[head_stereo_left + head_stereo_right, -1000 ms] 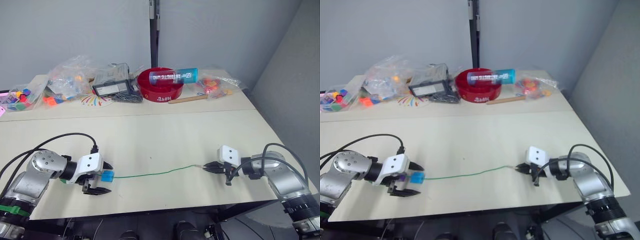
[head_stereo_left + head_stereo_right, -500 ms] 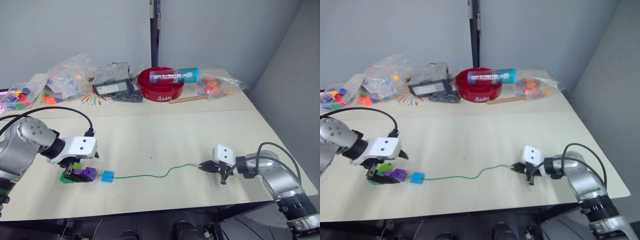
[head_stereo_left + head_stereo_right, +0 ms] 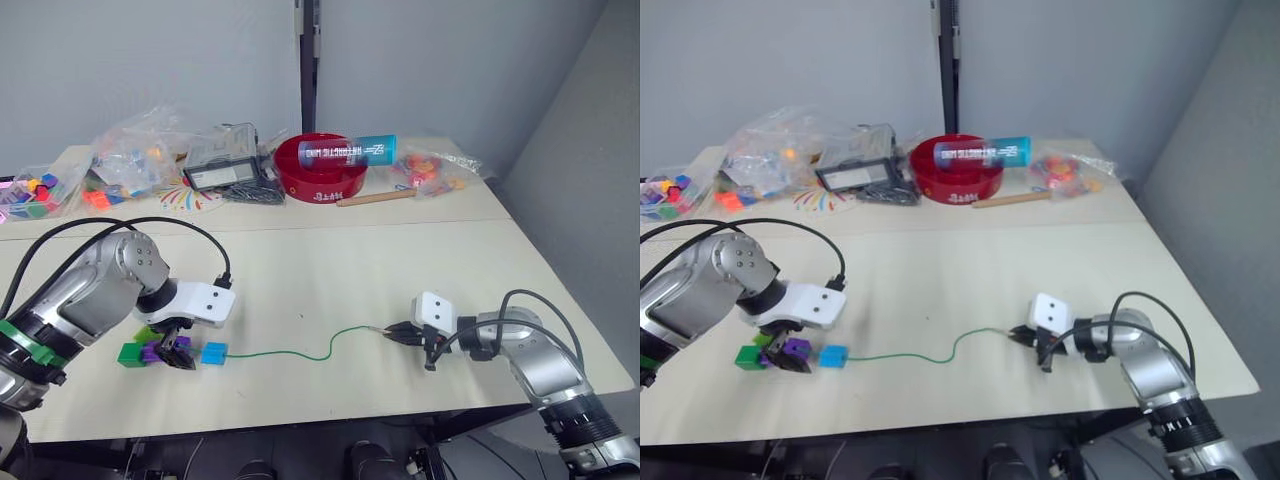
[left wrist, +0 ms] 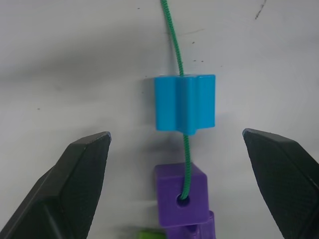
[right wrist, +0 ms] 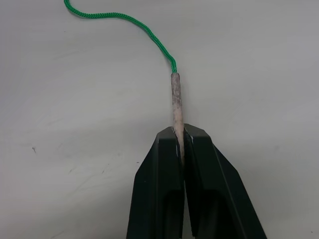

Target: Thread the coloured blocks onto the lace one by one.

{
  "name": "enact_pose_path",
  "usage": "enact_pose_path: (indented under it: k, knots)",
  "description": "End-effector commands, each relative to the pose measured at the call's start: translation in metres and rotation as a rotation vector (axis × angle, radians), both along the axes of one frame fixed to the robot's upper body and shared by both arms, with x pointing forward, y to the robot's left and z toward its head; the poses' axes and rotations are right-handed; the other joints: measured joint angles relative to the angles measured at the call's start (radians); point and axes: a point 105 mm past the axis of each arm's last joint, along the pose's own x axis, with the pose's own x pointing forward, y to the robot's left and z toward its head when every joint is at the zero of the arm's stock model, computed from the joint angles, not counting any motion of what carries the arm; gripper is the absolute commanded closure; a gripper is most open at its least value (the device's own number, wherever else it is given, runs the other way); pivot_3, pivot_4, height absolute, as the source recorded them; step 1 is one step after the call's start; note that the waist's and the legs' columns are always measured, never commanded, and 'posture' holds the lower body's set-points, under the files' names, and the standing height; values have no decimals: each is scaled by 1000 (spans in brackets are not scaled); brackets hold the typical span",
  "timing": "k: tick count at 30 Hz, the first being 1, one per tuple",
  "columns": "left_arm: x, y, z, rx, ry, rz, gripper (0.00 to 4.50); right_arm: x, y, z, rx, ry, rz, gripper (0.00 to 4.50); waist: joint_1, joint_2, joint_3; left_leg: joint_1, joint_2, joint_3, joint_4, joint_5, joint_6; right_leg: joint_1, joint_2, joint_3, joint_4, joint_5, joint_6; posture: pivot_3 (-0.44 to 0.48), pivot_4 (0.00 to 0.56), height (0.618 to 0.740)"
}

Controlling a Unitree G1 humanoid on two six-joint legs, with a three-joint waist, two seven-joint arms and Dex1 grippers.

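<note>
1. We log lace: runs left-right across table, pale tip rightward, pinched in right gripper.
2. Left gripper wide over sky blue block, purple block; lime block mostly cut off.

White lettering is running along the side of the red bowl standing near the far edge of the table, but it is showing too small to be read. White print is also lying along the clear tube with a blue end resting across the bowl's rim, and it too is staying illegible. The grey device with a display beside the bowl is showing no readable figures.
</note>
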Motion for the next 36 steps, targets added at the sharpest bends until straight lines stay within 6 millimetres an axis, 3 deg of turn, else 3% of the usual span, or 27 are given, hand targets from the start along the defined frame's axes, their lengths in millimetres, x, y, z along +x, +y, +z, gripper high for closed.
enact_pose_path:
  k: [1, 20, 28, 36]
  knots:
    - [1, -4, 7, 10, -62, -7, 41, -10, 8, -12, 1, 49, 15, 4500, 2, 0, 0, 0, 0, 0, 0, 0, 0, 0, 0, 0, 0, 0, 0, 0, 150, 731]
    - [3, -16, -29, 38, -145, 23, 41, -11, 10, -10, 23, 49, -12, 4500, 5, 0, -1, 1, 0, 0, 0, 0, 0, 2, -1, 0, 0, 0, 0, 0, 150, 731]
    - [2, -18, -37, 52, -144, 26, 41, -12, 10, -10, 26, 48, -21, 4500, 6, 10, -6, 2, -1, 1, 0, 0, 0, 4, -1, 0, 0, -1, 2, 0, 150, 731]
    - [1, -15, -40, 57, -136, 29, 2467, -9, 9, -7, 28, 44, -25, 4500, 11, 16, -9, 2, -1, 0, 0, 0, 0, 7, -1, 0, 0, -4, 7, 0, 150, 731]
